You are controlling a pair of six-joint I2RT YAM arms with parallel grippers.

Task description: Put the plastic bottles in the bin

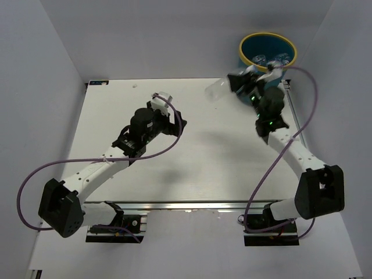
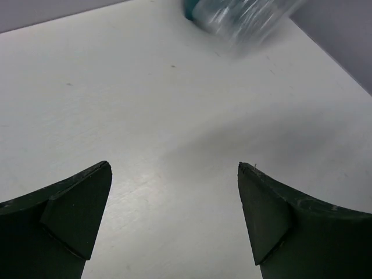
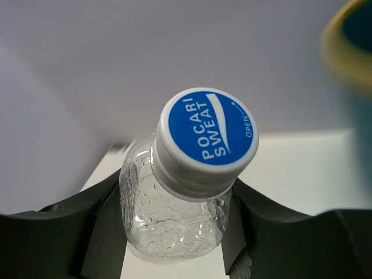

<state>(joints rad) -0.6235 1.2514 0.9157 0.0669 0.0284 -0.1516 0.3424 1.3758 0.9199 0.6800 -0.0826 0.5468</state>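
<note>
A white table [image 1: 221, 168] filled the middle of the frame, boxed in by plain pale grey walls [image 1: 52, 52] at left, top and right; soft light cast faint shadows on it.

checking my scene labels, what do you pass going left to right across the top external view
left arm's base → left gripper → plastic bottle → bin → right arm's base
</note>
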